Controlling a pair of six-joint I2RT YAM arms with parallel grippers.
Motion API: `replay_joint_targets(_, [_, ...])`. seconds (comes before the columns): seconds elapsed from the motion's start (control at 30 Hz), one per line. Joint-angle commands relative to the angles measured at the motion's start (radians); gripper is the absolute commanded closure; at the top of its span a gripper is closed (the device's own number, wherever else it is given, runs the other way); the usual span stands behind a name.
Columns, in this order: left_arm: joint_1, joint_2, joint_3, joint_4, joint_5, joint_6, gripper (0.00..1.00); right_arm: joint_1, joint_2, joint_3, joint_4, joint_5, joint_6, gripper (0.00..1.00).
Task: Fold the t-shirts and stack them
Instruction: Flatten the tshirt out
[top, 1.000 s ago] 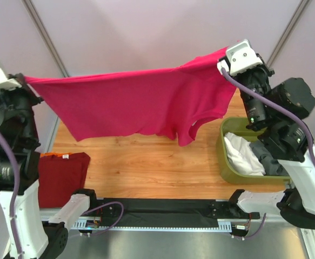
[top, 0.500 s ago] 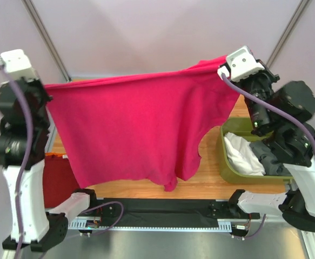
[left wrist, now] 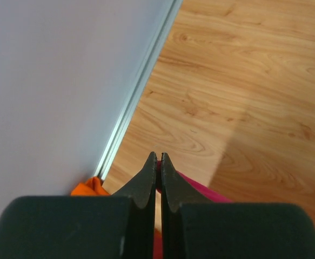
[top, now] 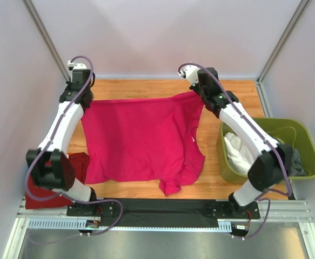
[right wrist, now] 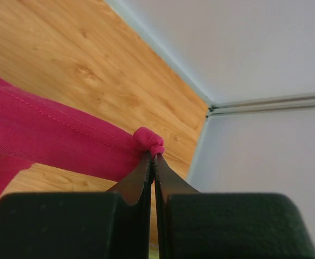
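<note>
A magenta-pink t-shirt [top: 141, 137] is held spread over the wooden table, hem towards the back. My left gripper [top: 83, 99] is shut on its far left corner; the pink cloth [left wrist: 211, 191] shows between the tips [left wrist: 158, 156]. My right gripper [top: 196, 90] is shut on its far right corner, a small pink bunch [right wrist: 149, 141] sticking out past the tips [right wrist: 153, 155]. Both arms reach far out over the table. A darker red t-shirt [top: 54, 181] lies folded at the front left, partly under the left arm. White [top: 238, 151] and grey [top: 297, 162] shirts lie in the bin.
An olive-green bin [top: 303, 135] stands at the right edge. Pale walls with metal posts close in the table at the back and sides [top: 44, 38]. An orange patch [left wrist: 89, 187] shows by the left wall. A black rail [top: 162, 208] runs along the front edge.
Both arms have swung from high and near down to the far side of the table. The pink shirt, held hanging in the air before, is now held lower over the table.
</note>
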Motion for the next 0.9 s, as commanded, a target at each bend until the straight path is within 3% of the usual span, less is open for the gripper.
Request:
replay_joint_targets(0.0, [0.008, 0.141, 0.064, 0.128, -0.110, -0.036, 1.00, -0.020, 0.075, 0.075, 0.161, -0.008, 0.057, 1.00])
replay_joint_targets(0.1, [0.006, 0.219, 0.154, 0.100, -0.120, -0.061, 1.00, -0.035, 0.162, 0.187, 0.174, -0.003, 0.044, 1.00])
replay_joint_targets(0.27, [0.006, 0.180, 0.178, 0.116, -0.029, -0.064, 1.00, -0.055, 0.156, 0.331, 0.146, 0.004, 0.007, 0.99])
replay_joint_targets(0.57, [0.005, -0.244, 0.055, 0.105, 0.081, -0.075, 1.00, 0.006, -0.214, 0.226, 0.094, -0.013, 0.016, 1.00])
replay_joint_targets(0.67, [0.005, -0.423, 0.044, 0.071, 0.081, -0.068, 1.00, 0.081, -0.334, 0.172, 0.086, 0.093, -0.071, 1.00])
replay_joint_targets(0.87, [0.005, -0.612, 0.110, -0.031, 0.060, -0.007, 1.00, 0.183, -0.538, 0.189, 0.037, 0.187, -0.150, 0.99])
